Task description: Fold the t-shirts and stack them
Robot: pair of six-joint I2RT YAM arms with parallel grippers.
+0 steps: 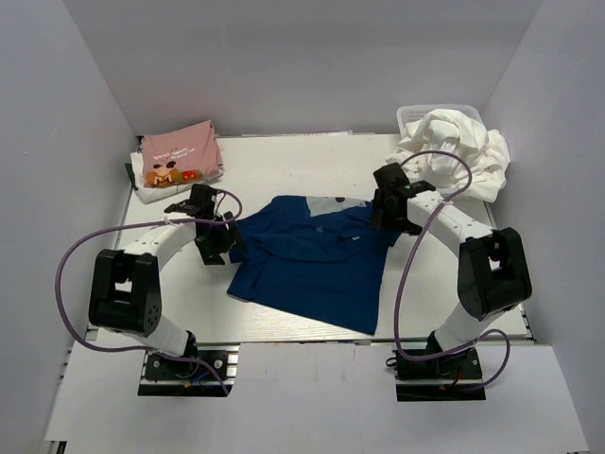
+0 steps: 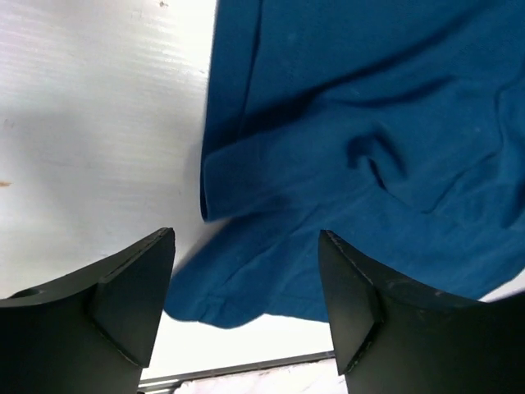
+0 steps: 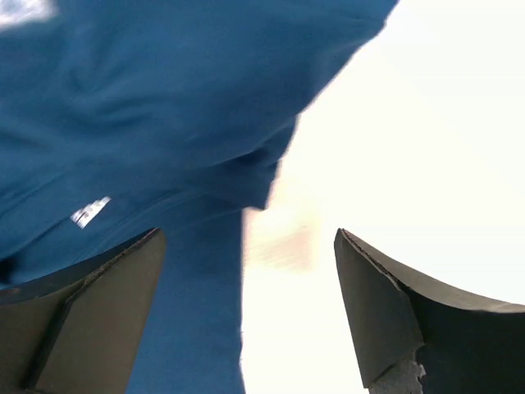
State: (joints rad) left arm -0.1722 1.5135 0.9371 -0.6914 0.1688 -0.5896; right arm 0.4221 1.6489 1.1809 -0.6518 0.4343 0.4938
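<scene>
Navy blue t-shirt (image 1: 317, 270) lies spread, a bit rumpled, in the middle of the desk (image 1: 284, 161). Left tool (image 1: 223, 242) sits low at the shirt's left sleeve, jaws apart with the sleeve hem showing between them (nothing pinched that I can see). Right tool (image 1: 384, 214) is at the right sleeve edge, jaws wide apart and empty. Folded pink t-shirt (image 1: 180, 151) sits back left. White t-shirts (image 1: 458, 147) are heaped in the basket (image 1: 413, 116) back right.

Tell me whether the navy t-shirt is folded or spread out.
Spread out, not folded: the navy t-shirt lies open and rumpled on the table, a sleeve out at each side.
</scene>
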